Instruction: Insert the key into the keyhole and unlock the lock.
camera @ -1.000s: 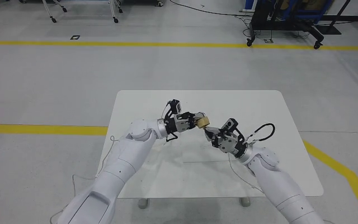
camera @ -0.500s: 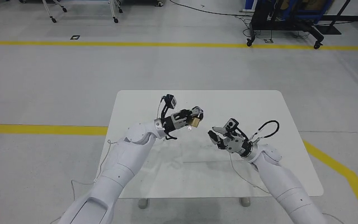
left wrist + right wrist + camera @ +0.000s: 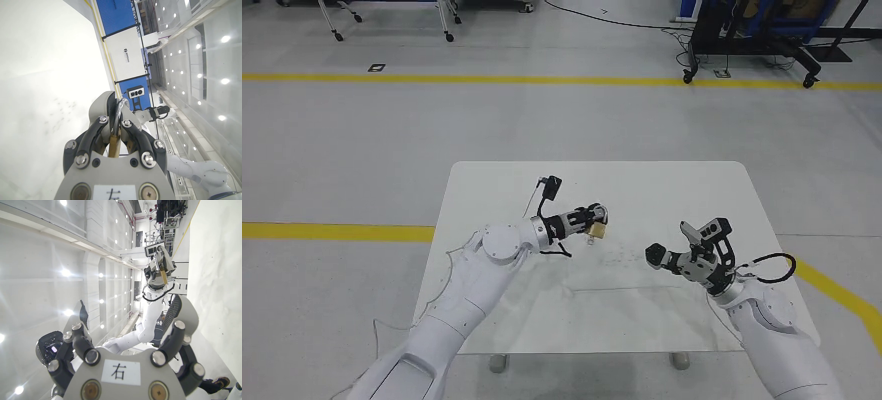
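So, left gripper [image 3: 594,215]: clamped shut on the padlock, one finger pressing in on each side. It sits above the middle of the table, a touch toward the robot's left, pointing across at the other arm.
padlock [image 3: 596,231]: brass body, silver shackle. In the left wrist view the shackle loop pokes out by the fingertips and the brass body runs back between the fingers toward the palm. In the top view the brass part shows just under the gripper's tip. It looks held up off the tabletop, not resting on it. Can't tell if the shackle is popped or latched.
right gripper [image 3: 129,302]: fingers spread wide apart, ribbed pads facing each other across a big gap. It's over the robot's right half of the table, nearer the front edge, aimed back at the arm with the padlock.
spacing: the two grippers are well apart from each other.
table [image 3: 682,190]: white top with rounded corners.
specks [image 3: 62,109]: a scatter of little dark marks on the tabletop, seen in the left wrist view near the gripper.
cable [image 3: 777,266]: black loop coming off the right arm just behind the wrist.
floor stripes [image 3: 342,231]: yellow lines on the grey floor, one running behind the table and one level with it.
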Controlling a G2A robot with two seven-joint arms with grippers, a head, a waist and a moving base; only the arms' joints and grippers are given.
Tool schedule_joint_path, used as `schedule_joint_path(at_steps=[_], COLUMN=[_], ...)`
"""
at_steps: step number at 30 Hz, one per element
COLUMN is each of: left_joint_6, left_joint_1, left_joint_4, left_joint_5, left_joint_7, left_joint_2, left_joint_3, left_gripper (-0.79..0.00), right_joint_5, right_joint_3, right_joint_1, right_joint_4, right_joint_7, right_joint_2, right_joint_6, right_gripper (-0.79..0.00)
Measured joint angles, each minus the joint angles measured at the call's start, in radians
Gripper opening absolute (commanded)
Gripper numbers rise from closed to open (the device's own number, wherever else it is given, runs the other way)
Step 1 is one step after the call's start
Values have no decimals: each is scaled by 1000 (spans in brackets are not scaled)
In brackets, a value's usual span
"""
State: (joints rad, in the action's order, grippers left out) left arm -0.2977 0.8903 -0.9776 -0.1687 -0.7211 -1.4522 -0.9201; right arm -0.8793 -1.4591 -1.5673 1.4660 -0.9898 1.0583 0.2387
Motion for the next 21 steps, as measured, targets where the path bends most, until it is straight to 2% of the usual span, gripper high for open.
schedule_joint_path(at_steps=[9,12,15,17,20,21], left_joint_6=[21,134,238,259,263,268], left_joint_1=[6,-5,-20,-26,-50,-58], left_joint_4=[-6,-6,12,42,98,113], left_joint_5=[29,199,361,408,390,395], left_joint_7=[10,55,116,125,116,118], left_joint_2=[1,-4,-24,-43,-65,-71], left_joint_3=[13,78,166,214,250,258], left_gripper=[-785,-785,-785,-785,-785,-606], right_joint_5=[0,0,0,0,0,0], right_joint_3=[0,0,0,0,0,0], right_joint_1=[0,0,0,0,0,0], right_joint_4=[0,0,0,0,0,0], right_joint_7=[0,0,0,0,0,0], right_joint_2=[0,0,0,0,0,0], right_joint_6=[0,0,0,0,0,0], right_gripper=[0,0,0,0,0,0])
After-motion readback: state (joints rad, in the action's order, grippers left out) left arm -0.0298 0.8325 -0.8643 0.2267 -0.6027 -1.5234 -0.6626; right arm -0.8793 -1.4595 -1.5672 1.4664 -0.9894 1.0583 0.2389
